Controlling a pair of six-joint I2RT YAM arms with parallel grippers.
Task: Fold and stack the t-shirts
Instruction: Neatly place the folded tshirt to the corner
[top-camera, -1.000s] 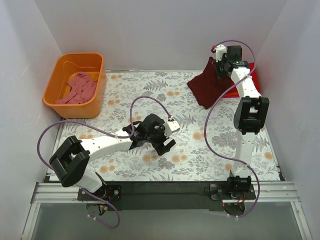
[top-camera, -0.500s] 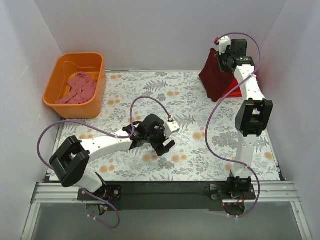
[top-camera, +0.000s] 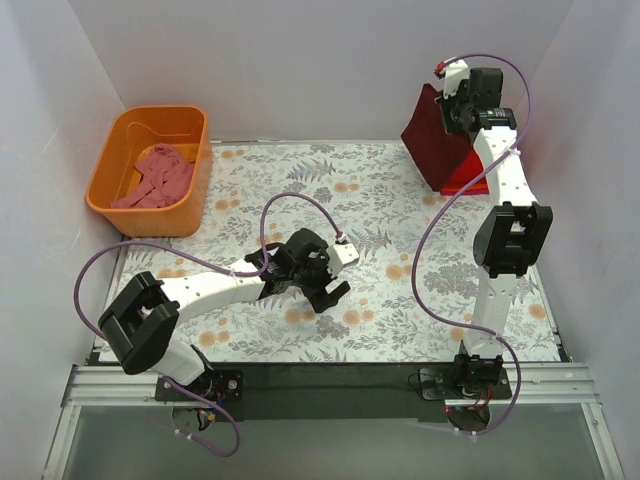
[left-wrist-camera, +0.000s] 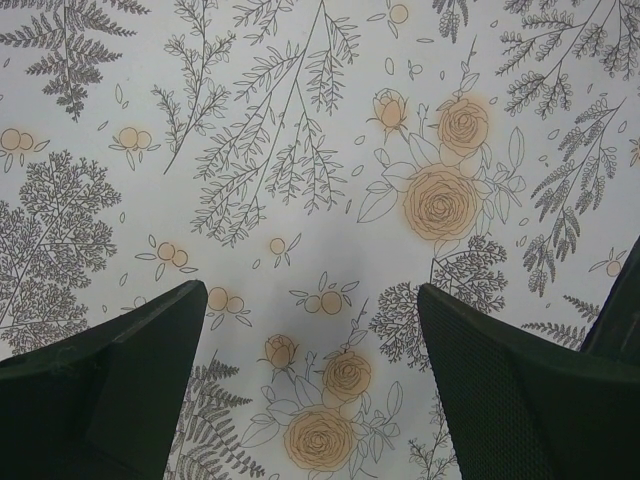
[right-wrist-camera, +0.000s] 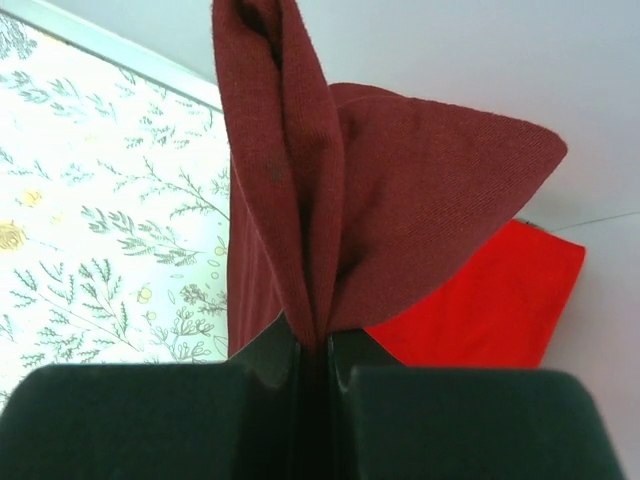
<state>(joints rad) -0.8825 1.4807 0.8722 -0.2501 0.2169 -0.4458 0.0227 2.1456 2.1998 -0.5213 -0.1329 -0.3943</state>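
Floral table (top-camera: 370, 200); right claw (right-wrist-camera: 318, 352) pinches maroon t-shirt (right-wrist-camera: 400, 200) aloft.

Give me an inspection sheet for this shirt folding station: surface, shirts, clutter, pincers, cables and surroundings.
Surface: floral-print table, lying flat.
Job's things: maroon shirt hangs bunched from the right pincer at the far right corner; red shirt lies flat beneath it; pink shirt lies crumpled in the orange tub.
Clutter: nothing seen.
Pincers: left pincer open, low over the table, holding nothing; right pincer shut on the maroon shirt.
Cables: purple cables loop off both arms.
Surroundings: white walls on three sides.
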